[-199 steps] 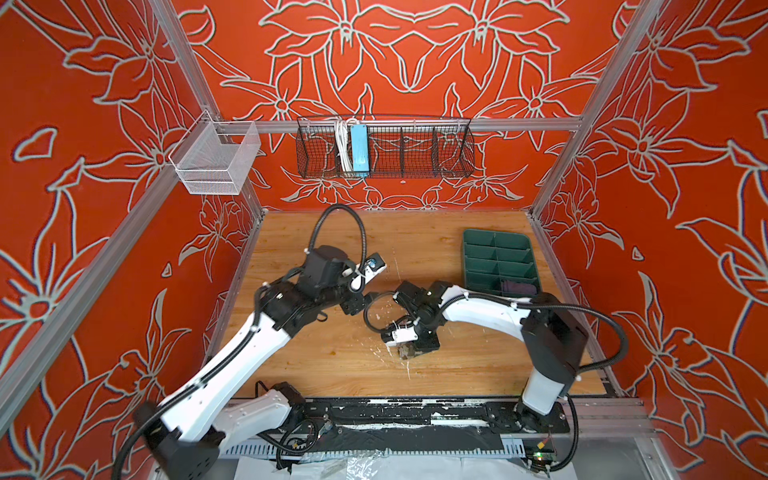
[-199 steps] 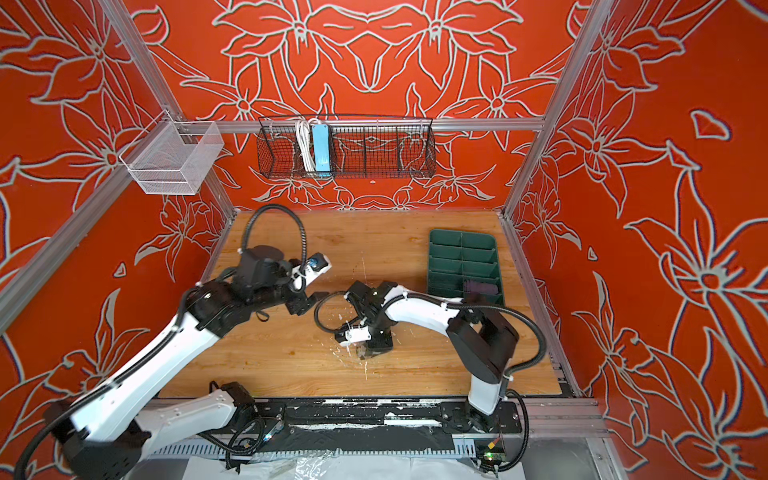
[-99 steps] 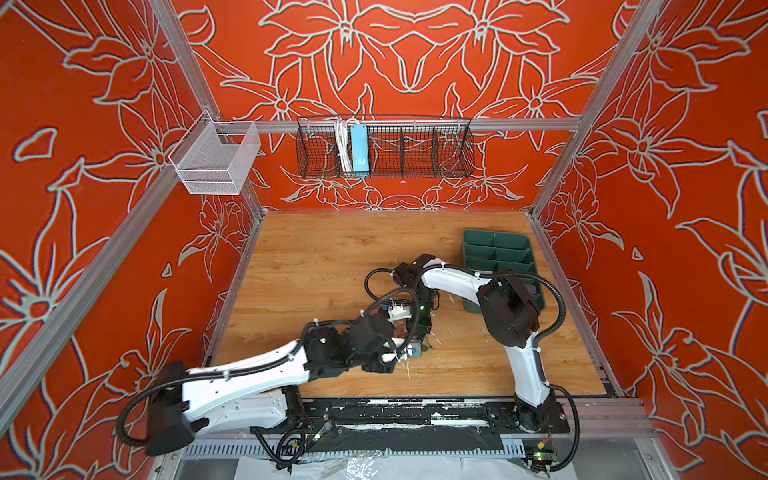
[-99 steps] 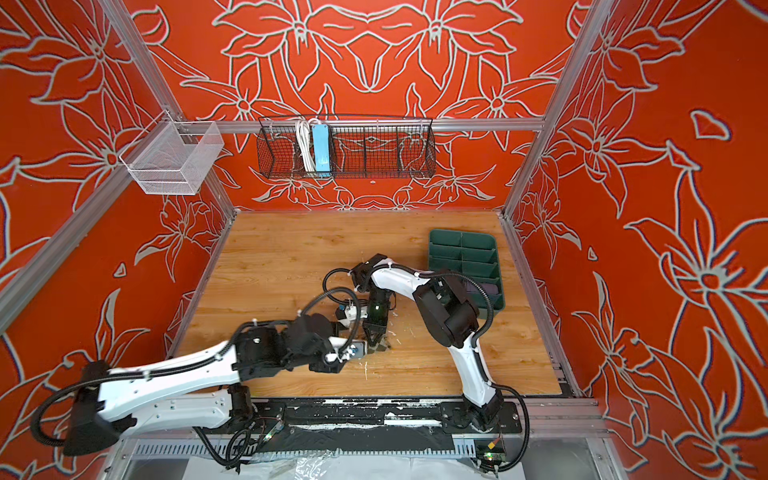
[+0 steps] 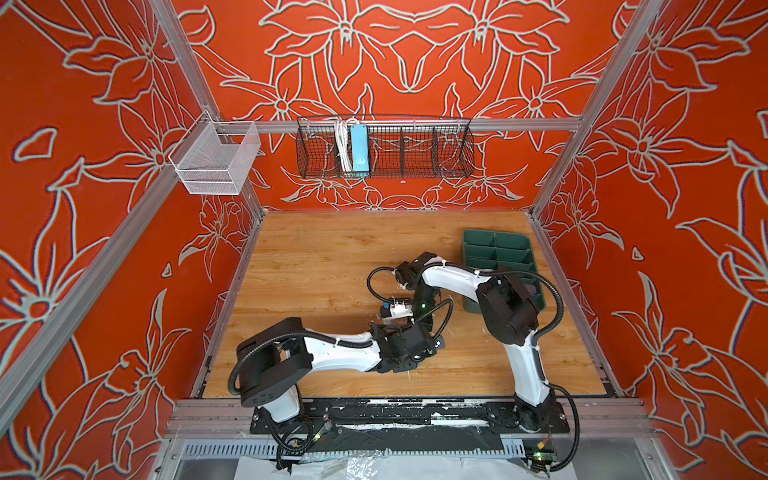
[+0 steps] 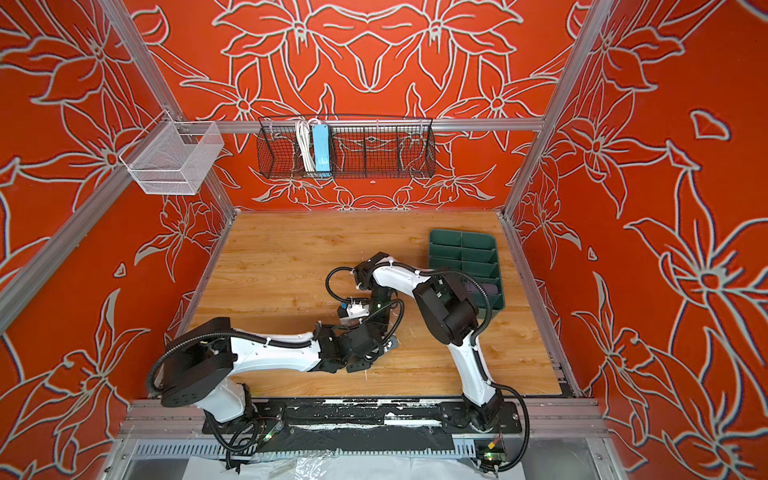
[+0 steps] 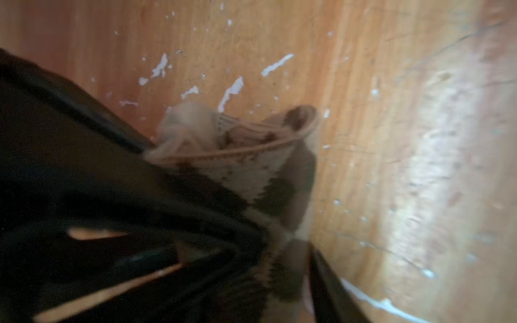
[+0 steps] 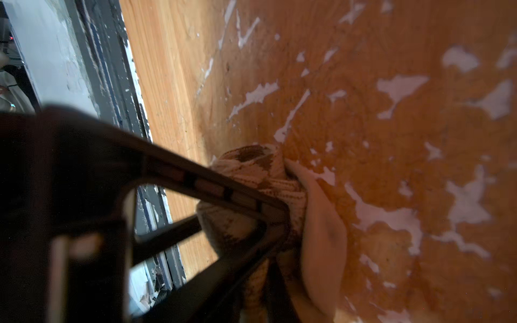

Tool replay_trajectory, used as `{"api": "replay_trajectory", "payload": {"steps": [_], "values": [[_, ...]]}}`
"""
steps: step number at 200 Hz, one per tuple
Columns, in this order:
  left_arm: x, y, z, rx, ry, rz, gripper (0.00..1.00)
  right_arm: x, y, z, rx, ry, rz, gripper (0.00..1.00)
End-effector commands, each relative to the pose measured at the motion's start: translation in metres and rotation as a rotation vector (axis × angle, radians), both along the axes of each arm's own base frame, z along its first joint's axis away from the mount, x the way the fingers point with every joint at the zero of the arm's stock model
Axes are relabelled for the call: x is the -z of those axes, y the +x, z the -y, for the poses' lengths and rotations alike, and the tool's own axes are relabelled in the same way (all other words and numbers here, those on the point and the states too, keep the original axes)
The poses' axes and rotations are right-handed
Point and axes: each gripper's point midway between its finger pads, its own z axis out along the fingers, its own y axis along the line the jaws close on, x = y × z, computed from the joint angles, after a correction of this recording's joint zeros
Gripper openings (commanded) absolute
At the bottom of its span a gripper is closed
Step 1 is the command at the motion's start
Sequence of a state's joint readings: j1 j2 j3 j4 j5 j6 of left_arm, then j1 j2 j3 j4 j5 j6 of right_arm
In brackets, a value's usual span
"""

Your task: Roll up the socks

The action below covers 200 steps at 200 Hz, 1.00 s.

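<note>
Right wrist view shows me the right gripper (image 8: 282,246) clamped tight on the bunched beige sock (image 8: 251,173), down on the wooden table (image 8: 377,134). My left gripper (image 7: 291,251) straddles the same sock, but it is too blurred for me to tell whether it grips. The purple sock (image 6: 484,287) lies in the green tray (image 6: 461,249).

No writing, label, brand or number can be read in any view. The blue power strip (image 5: 359,148) in the black wire basket (image 5: 451,156) is too small to show markings, and the wrist views are blurred.
</note>
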<state>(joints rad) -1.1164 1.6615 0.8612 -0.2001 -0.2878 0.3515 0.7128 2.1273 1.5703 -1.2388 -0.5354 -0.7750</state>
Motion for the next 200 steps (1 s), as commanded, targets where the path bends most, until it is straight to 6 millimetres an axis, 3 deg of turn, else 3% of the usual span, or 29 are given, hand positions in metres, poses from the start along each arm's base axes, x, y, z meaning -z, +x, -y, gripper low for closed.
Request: {"api": "replay_trajectory", "payload": {"steps": [1, 19, 40, 71, 96, 125, 142, 165, 187, 200], "values": [[0.019, 0.005, 0.004, -0.054, 0.014, -0.028, 0.18, 0.01, 0.01, -0.006, -0.003, 0.045, 0.072, 0.0], [0.028, -0.001, -0.001, -0.053, 0.049, -0.07, 0.08, -0.002, 0.018, -0.006, 0.037, 0.077, 0.123, 0.0], [0.032, -0.01, -0.008, -0.058, 0.062, -0.115, 0.0, -0.024, 0.03, -0.005, 0.1, 0.129, 0.221, 0.18], [0.037, -0.026, -0.015, -0.055, 0.049, -0.196, 0.0, -0.061, 0.047, 0.012, 0.24, 0.206, 0.328, 0.27], [0.037, -0.037, -0.012, -0.032, 0.036, -0.292, 0.0, -0.098, 0.079, 0.046, 0.431, 0.242, 0.502, 0.29], [0.035, -0.049, -0.003, 0.012, 0.039, -0.5, 0.0, -0.149, 0.127, 0.114, 0.737, 0.184, 0.849, 0.36], [0.032, -0.049, 0.001, -0.012, 0.022, -0.644, 0.0, -0.182, 0.133, 0.143, 0.823, 0.179, 1.048, 0.37], [0.023, -0.038, 0.0, -0.072, -0.034, -0.822, 0.0, -0.218, 0.105, 0.147, 0.739, 0.307, 1.181, 0.36], [0.017, -0.025, -0.006, -0.144, -0.067, -0.972, 0.0, -0.233, 0.034, 0.113, 0.371, 0.602, 1.158, 0.34], [0.017, -0.018, -0.008, -0.172, -0.073, -1.026, 0.0, -0.231, -0.009, 0.098, 0.165, 0.735, 1.148, 0.41]]}}
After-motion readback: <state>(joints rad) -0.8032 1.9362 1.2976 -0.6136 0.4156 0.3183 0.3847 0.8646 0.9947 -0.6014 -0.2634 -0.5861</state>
